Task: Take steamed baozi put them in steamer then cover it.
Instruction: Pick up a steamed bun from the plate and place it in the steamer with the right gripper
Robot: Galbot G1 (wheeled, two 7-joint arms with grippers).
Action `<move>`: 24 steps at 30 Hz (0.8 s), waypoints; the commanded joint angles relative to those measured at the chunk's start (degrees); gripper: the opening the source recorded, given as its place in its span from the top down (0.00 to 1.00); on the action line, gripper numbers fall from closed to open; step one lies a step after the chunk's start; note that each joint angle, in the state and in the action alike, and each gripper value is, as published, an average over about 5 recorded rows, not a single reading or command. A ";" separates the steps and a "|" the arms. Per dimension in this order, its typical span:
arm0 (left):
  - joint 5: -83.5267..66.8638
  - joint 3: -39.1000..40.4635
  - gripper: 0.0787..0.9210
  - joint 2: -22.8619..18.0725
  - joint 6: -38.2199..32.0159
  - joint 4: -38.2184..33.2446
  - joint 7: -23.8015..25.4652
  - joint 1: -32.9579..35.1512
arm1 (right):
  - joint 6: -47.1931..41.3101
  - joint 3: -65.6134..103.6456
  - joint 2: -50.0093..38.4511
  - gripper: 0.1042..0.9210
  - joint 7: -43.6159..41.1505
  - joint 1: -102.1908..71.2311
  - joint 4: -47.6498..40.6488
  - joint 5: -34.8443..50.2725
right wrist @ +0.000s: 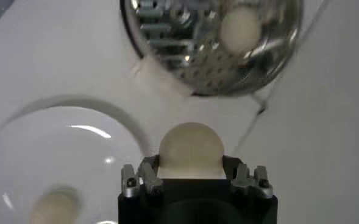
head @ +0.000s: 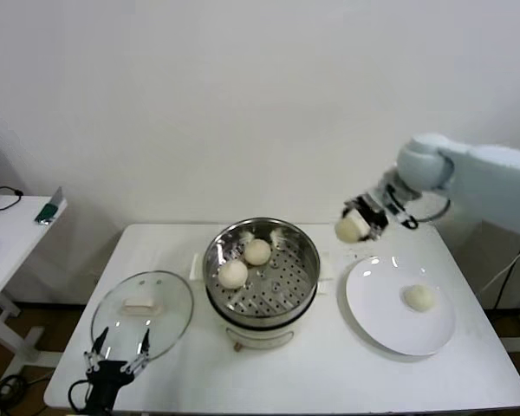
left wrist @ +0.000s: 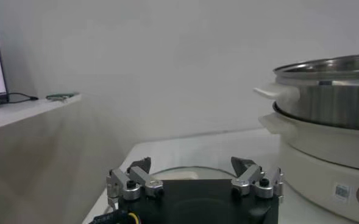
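Now the right end effector (head: pixel 357 224), clamped on a smooth cream-white baozi bun (head: pixel 349 228) held aloft between white plate (head: pixel 377 316) and shiny perforated steel steamer (head: pixel 303 260), should travel level and release low over bare perforations, clear of the two buns inside.

At the head view's lower left edge, my left arm is cut off below its black gripper (head: pixel 120 347). My grey-white right arm (head: pixel 494 178) leaves the right edge. In the right wrist view, the shiny perforated steel steamer (right wrist: pixel 185 58) is cropped at the top, and the round cream-white bun (right wrist: pixel 190 149) hides my fingertips.
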 commanded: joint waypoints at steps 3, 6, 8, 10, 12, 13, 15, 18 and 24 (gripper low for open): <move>-0.06 0.00 0.12 -0.05 0.01 0.01 0.00 0.02 | 14.22 0.03 16.94 0.30 0.21 8.52 10.12 -2.54; -0.19 -0.18 0.12 -0.08 -0.05 -0.16 -0.02 0.24 | 15.24 -1.08 17.98 0.30 1.01 4.36 10.77 -5.67; -0.28 -0.34 0.12 -0.06 -0.11 -0.25 -0.04 0.40 | 16.01 -1.99 18.71 0.30 1.56 1.95 10.26 -7.47; -0.42 -0.54 0.12 -0.04 -0.15 -0.37 -0.06 0.56 | 16.46 -2.76 19.47 0.30 1.94 -0.03 9.47 -8.92; -0.54 -0.68 0.12 0.02 -0.18 -0.49 -0.07 0.71 | 16.60 -3.30 20.09 0.30 2.23 -1.63 8.79 -10.00; -0.58 -0.73 0.12 0.05 -0.20 -0.53 -0.08 0.76 | 16.52 -3.57 20.34 0.30 2.41 -2.25 8.53 -10.42; -0.59 -0.77 0.12 0.08 -0.23 -0.60 -0.08 0.81 | 16.32 -4.02 20.72 0.30 2.75 -3.57 8.15 -10.95; -0.58 -0.74 0.12 0.04 -0.23 -0.72 -0.09 0.82 | 15.85 -4.47 21.04 0.30 3.15 -5.27 7.96 -11.56; -0.59 -0.74 0.12 -0.06 -0.35 -0.67 -0.14 0.87 | 14.84 -5.06 21.39 0.30 3.40 -7.73 7.82 -13.05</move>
